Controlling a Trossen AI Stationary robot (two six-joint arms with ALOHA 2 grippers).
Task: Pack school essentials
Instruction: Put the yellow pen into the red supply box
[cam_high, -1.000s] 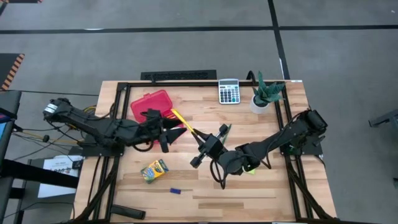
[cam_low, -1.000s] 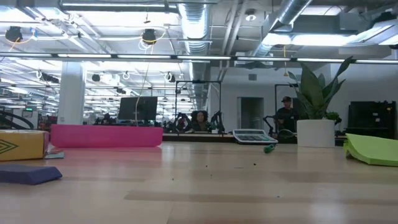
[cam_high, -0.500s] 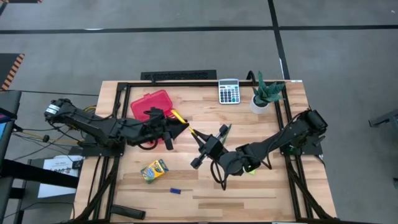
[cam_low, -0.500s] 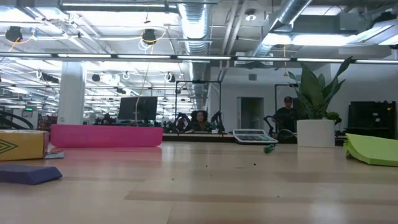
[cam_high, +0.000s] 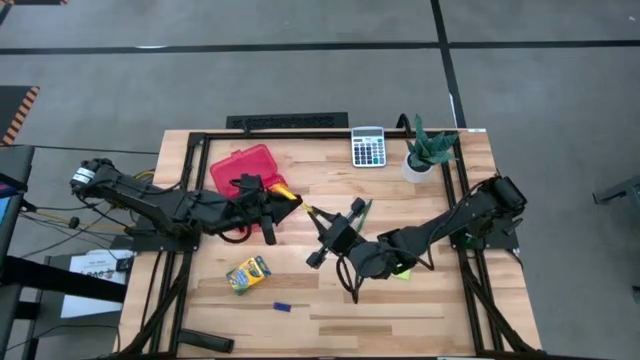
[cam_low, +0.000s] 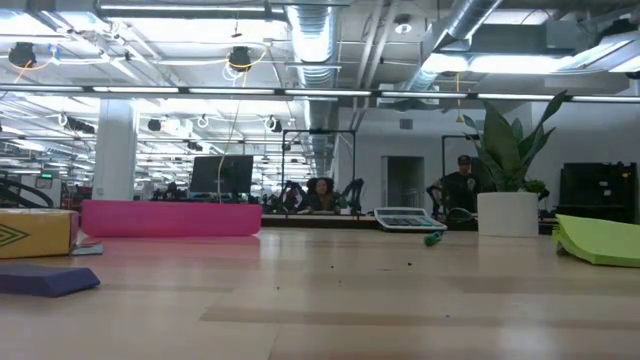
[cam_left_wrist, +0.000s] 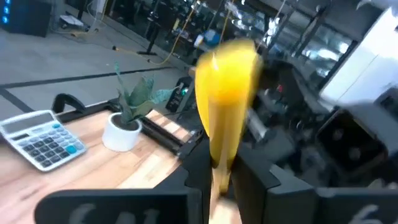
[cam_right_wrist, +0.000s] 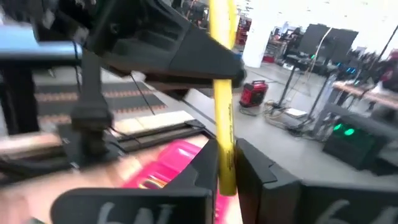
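Observation:
The yellow marker (cam_high: 303, 208) hangs above the table's middle, slanting between my two grippers. My left gripper (cam_high: 285, 198) is shut on its end toward the red case (cam_high: 242, 167). My right gripper (cam_high: 323, 224) is shut on its other end. The crayon box (cam_high: 248, 273) and the tiny blue eraser (cam_high: 283, 307) lie flat near the front left. A green pen (cam_high: 365, 211) lies beside my right arm. The lime sticky-note pad (cam_low: 598, 240) is mostly hidden under that arm in the high view. My left gripper pinches the marker's barrel (cam_left_wrist: 219, 163) between its two fingers, which lie across it and come level from the table's left. The marker is lifted clear and sticks out past the fingers. My right gripper pinches the marker's barrel near its other end (cam_right_wrist: 226, 168) between its two fingers, coming from the table's right. The marker runs on beyond the fingers to my left gripper (cam_right_wrist: 186, 59).
A grey calculator (cam_high: 368, 146) and a potted plant (cam_high: 428, 152) stand at the far edge. The black frame rails (cam_high: 190, 180) run along the table's left and right sides. Bare wood lies at the front middle. People and desks show in the room behind.
My left gripper has moved a little toward the marker and shut on the end near the red case; its fingers stood wide apart a second ago. My right gripper has kept its place with the marker, which stays lifted and slanted as before.

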